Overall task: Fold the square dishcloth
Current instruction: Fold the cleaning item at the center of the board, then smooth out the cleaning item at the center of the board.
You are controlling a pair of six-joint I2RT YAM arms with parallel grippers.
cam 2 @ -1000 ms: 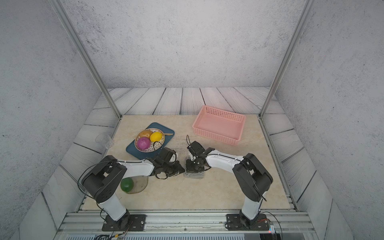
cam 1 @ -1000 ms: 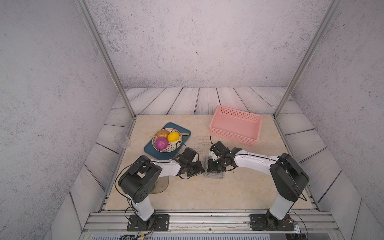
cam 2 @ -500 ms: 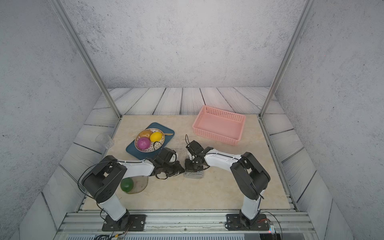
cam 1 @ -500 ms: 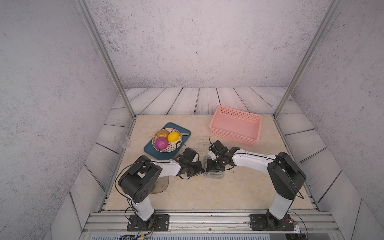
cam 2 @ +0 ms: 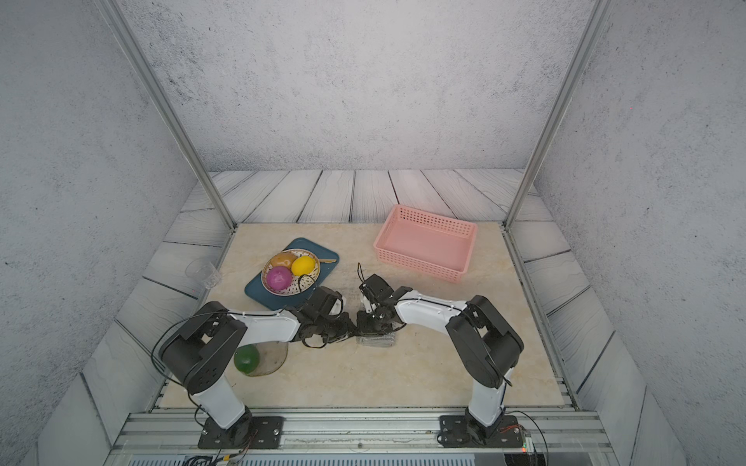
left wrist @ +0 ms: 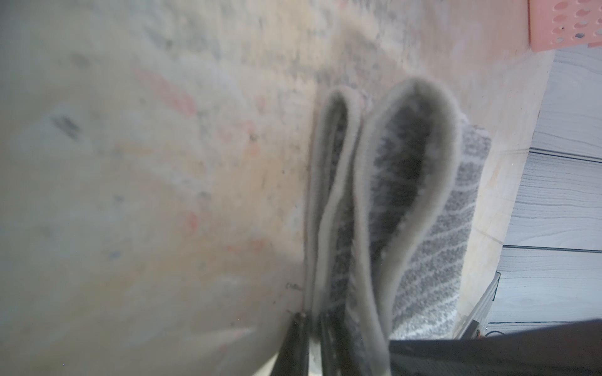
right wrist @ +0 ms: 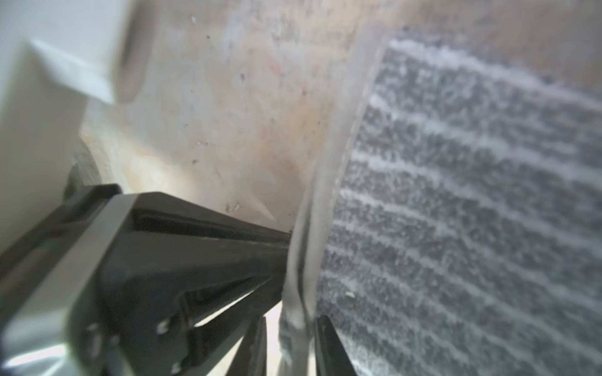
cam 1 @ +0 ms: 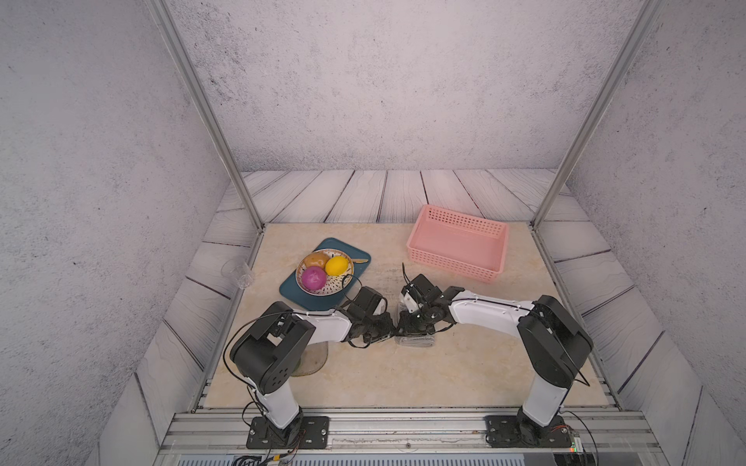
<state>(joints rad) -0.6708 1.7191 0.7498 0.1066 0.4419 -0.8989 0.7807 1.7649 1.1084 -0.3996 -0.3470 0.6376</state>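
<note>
Dishcloth (left wrist: 439, 244) seemingly in left end effector (left wrist: 312, 318)

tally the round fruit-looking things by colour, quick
purple round fruit: 1
yellow round fruit: 1
brown round fruit: 1
green round fruit: 1
total: 4

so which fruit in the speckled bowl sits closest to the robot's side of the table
The magenta one, at the near side of the bowl. The yellow one and the brown one both lie farther back.
</note>
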